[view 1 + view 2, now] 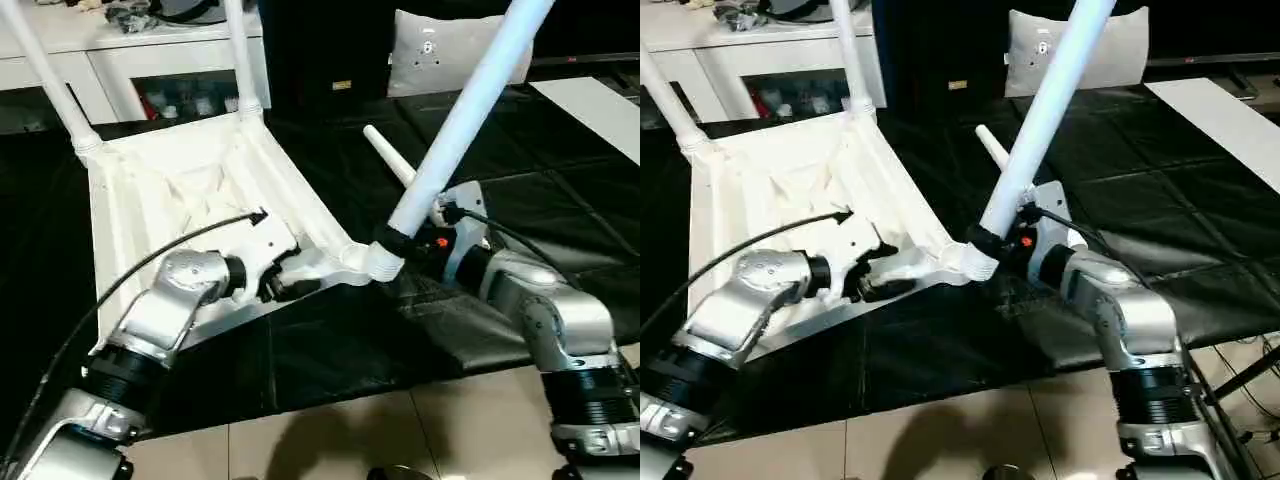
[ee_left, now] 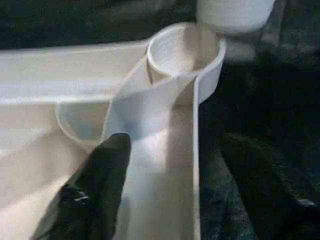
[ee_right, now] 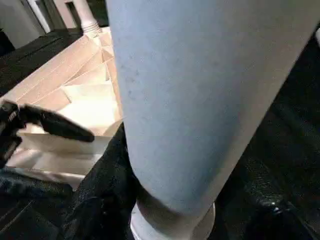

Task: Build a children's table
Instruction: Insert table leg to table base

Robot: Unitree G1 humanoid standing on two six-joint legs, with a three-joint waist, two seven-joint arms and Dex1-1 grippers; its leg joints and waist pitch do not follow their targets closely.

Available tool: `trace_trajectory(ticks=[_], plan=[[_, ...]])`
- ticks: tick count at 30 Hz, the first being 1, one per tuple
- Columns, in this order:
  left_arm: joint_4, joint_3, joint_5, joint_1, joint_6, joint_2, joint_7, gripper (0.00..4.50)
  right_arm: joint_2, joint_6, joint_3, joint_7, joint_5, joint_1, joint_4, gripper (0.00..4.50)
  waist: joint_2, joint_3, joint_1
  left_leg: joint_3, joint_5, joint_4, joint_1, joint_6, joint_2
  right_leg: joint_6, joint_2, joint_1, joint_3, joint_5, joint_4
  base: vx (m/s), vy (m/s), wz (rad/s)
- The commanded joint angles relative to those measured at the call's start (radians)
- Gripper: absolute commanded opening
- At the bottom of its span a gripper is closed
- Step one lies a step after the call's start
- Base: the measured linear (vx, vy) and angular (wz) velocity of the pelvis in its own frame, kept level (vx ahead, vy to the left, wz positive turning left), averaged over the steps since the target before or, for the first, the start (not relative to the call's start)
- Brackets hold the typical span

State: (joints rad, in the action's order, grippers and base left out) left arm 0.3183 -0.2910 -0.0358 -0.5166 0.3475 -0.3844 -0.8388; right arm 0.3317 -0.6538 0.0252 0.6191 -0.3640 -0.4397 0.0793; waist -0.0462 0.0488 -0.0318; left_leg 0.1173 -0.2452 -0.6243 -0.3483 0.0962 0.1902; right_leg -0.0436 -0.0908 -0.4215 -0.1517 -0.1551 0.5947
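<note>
The white table top (image 1: 130, 220) lies upside down on the black mat, ribbed underside up. Two legs (image 1: 45, 70) (image 1: 238, 50) stand in its far corner sockets. My right gripper (image 1: 395, 240) is shut on a third leg (image 1: 470, 110), which leans to the right with its threaded end at the near right corner socket (image 2: 182, 50). A fourth leg (image 1: 390, 157) lies on the mat behind. My left gripper (image 2: 179, 144) is open astride the table's rim just short of that socket, one finger (image 2: 107, 170) inside the rim and the other outside.
A white cabinet (image 1: 120, 60) with glass doors stands behind the table top, and a grey cushion (image 1: 440, 55) leans at the back right. A white board (image 1: 600, 110) lies at the far right of the black mat (image 1: 560, 190). Pale floor tiles (image 1: 350, 440) run along the near edge.
</note>
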Motion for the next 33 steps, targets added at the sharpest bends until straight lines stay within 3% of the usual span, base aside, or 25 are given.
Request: trace_trajectory(ticks=[1, 11, 25, 26, 33], plan=[[0.042, -0.003, 0.008, -0.024, 0.009, 0.005, 0.007, 3.13, 0.011, 0.01, 0.014, 0.007, -0.012, -0.021, -0.027, 1.87, 0.007, -0.072, 0.0, 0.019, 0.027, 0.066, -0.019, -0.086, 0.014, -0.097, -0.051, 0.088, 0.059, -0.274, -0.076, 0.0, 0.0, 0.0], [0.065, 0.007, 0.003, -0.018, 0.026, 0.034, 0.019, 2.3, 0.002, 0.01, 0.0, 0.001, -0.006, -0.008, -0.029, 1.87, 0.006, -0.075, 0.0, 0.016, 0.039, 0.065, -0.021, -0.094, 0.018, -0.12, -0.053, 0.089, 0.058, -0.239, -0.071, 0.0, 0.0, 0.0], [0.123, -0.008, 0.036, -0.008, -0.02, 0.033, 0.028, 1.36, -0.001, 0.004, -0.008, 0.0, -0.002, -0.005, -0.031, 1.87, 0.006, -0.075, 0.001, 0.016, 0.028, 0.065, -0.021, -0.092, 0.016, -0.1, -0.052, 0.089, 0.056, -0.269, -0.076, 0.0, 0.0, 0.0], [0.126, -0.01, 0.036, -0.006, -0.023, 0.029, 0.026, 1.11, -0.002, 0.004, -0.009, 0.0, -0.002, -0.006, -0.03, 1.87, 0.0, -0.075, 0.0, 0.015, 0.028, 0.065, -0.02, -0.091, 0.017, -0.101, -0.052, 0.089, 0.056, -0.267, -0.076, 0.0, 0.0, 0.0], [0.142, -0.025, 0.058, 0.002, -0.038, 0.017, 0.014, 0.7, 0.003, 0.006, -0.032, 0.015, 0.008, -0.017, -0.023, 1.87, 0.007, -0.073, 0.002, 0.016, 0.013, 0.067, -0.02, -0.087, 0.017, -0.094, -0.052, 0.089, 0.055, -0.288, -0.079, 0.0, 0.0, 0.0]])
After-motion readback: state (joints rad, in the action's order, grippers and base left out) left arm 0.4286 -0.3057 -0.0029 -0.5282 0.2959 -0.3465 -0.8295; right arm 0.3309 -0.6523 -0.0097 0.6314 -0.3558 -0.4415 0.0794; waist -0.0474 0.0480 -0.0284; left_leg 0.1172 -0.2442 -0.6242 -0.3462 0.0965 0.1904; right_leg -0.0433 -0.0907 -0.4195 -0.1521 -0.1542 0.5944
